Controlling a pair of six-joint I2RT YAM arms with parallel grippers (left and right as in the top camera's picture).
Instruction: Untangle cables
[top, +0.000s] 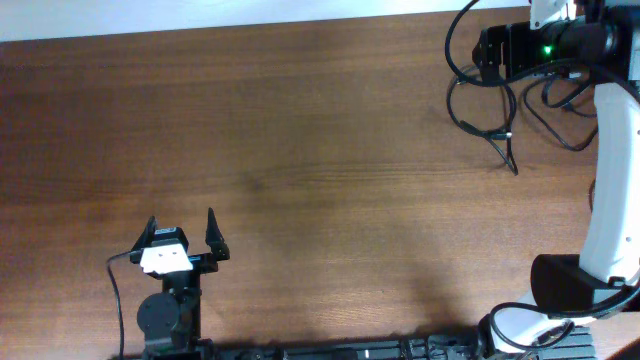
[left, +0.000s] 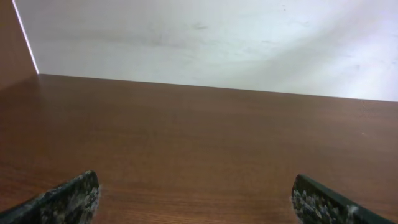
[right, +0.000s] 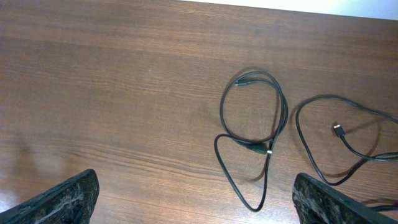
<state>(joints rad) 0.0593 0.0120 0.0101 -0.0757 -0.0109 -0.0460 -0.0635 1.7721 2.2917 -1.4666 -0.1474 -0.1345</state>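
The cables are thin black cords lying loose on the wooden table at its far right. In the right wrist view one cable (right: 252, 124) makes a round loop with a narrow loop hanging from it. A second cable (right: 323, 162) curves to the right, its small plug (right: 339, 129) lying free. From overhead the cables (top: 478, 105) lie under the right arm's wrist. My right gripper (right: 196, 200) hangs above them, open, holding nothing. My left gripper (top: 182, 222) rests open at the near left, far from the cables, with bare table between its fingers (left: 68, 199).
The white right arm (top: 610, 180) runs along the table's right side, with its own thicker black wires (top: 460, 40) looping by the wrist. A white wall (left: 217, 43) stands behind the table's far edge. The left arm's base (top: 165, 315) sits at the near edge.
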